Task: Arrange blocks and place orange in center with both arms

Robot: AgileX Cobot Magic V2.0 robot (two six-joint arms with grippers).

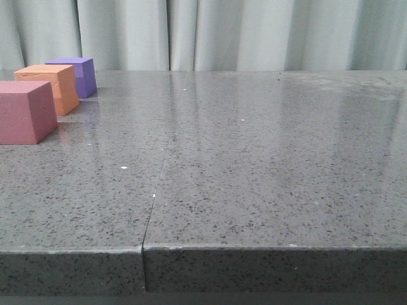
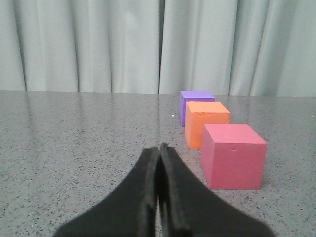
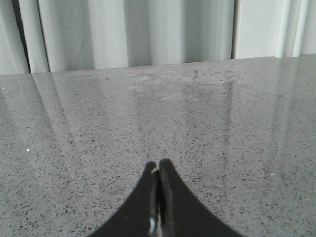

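Three foam cubes stand in a row at the far left of the table: a pink cube (image 1: 24, 112) nearest, an orange cube (image 1: 49, 85) in the middle, a purple cube (image 1: 79, 75) farthest. They also show in the left wrist view: pink (image 2: 233, 155), orange (image 2: 206, 123), purple (image 2: 195, 104). The pink and orange cubes have plain top edges. My left gripper (image 2: 159, 148) is shut and empty, short of the cubes and off to their side. My right gripper (image 3: 158, 164) is shut and empty over bare table. Neither gripper shows in the front view.
The grey speckled table (image 1: 254, 159) has a seam (image 1: 156, 190) running front to back and a front edge near the camera. Pale curtains (image 1: 254, 32) hang behind the table's far edge.
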